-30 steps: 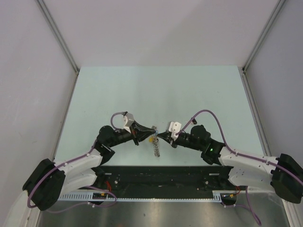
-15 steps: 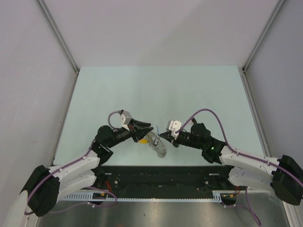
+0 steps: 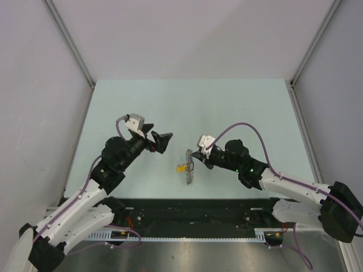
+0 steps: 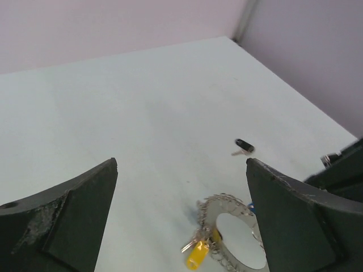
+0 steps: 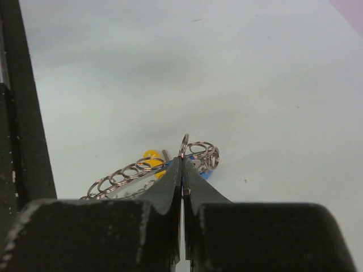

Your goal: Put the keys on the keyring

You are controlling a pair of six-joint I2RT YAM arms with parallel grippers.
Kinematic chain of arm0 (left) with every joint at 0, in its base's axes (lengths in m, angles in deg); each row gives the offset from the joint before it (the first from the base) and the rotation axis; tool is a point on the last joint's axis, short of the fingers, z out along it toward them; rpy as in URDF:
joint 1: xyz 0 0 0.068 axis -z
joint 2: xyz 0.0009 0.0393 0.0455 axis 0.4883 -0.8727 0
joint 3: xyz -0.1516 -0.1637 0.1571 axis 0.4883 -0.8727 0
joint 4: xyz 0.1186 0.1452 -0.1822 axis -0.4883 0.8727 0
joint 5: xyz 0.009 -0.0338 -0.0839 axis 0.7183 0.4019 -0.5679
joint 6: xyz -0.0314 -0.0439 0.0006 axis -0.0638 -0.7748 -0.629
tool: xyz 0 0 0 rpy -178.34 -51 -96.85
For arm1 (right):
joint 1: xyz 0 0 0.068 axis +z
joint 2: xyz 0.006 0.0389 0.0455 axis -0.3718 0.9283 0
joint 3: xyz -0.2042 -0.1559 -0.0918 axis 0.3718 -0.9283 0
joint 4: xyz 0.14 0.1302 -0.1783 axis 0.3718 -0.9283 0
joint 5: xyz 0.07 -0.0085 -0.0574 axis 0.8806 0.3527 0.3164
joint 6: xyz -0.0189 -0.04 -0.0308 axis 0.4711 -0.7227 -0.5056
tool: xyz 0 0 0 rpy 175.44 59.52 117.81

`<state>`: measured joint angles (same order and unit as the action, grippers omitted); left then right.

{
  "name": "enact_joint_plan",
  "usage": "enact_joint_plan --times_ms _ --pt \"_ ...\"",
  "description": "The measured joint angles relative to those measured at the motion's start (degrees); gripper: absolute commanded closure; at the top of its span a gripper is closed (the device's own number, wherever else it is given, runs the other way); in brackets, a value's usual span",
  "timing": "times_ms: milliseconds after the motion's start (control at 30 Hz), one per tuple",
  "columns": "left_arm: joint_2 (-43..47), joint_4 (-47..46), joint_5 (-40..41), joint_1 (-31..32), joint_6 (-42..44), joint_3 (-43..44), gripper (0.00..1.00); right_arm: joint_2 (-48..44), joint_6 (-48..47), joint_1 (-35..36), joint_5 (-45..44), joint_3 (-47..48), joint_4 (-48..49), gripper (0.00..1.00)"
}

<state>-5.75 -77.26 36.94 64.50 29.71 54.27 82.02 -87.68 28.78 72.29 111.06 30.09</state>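
Note:
The keyring (image 3: 190, 167) is a flat grey ring edged with small wire loops, standing on edge near the table's front middle. My right gripper (image 3: 195, 159) is shut on one loop at its rim (image 5: 182, 148). A yellow key (image 3: 180, 168) hangs from the ring on its left side, and it also shows in the wrist views (image 4: 197, 255) (image 5: 152, 157). A blue key (image 5: 204, 173) peeks out behind the right fingertips. A black key (image 4: 244, 146) lies loose on the table beyond the ring (image 4: 224, 205). My left gripper (image 3: 161, 141) (image 4: 181, 164) is open and empty, to the left of the ring.
The pale table (image 3: 187, 107) is bounded by grey walls at the back and both sides. A black rail (image 3: 193, 209) with the arm bases runs along the near edge.
My left gripper has opened, let go of the ring and drawn back to the left. The ring now stands on edge in the right gripper alone, which has shifted slightly toward the back.

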Motion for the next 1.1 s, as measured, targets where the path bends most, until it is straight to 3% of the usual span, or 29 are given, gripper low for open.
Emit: enact_joint_plan --times_ms 167,333,767,1100 --pt "-0.20 14.56 6.16 -6.01 0.55 10.32 0.00 3.19 0.52 -2.14 -0.26 2.95 -1.14 1.00" --pt "0.39 20.74 10.01 -10.34 2.25 12.87 0.00 8.35 1.33 -3.17 -1.09 8.87 -2.51 1.00" --pt "5.86 25.70 17.55 -10.71 6.23 7.58 0.00 27.10 2.19 -4.13 -2.10 25.81 -0.57 1.00" --pt "7.93 25.70 21.00 -10.71 8.24 7.39 0.00 29.81 3.78 -4.15 -1.36 27.02 -1.62 1.00"
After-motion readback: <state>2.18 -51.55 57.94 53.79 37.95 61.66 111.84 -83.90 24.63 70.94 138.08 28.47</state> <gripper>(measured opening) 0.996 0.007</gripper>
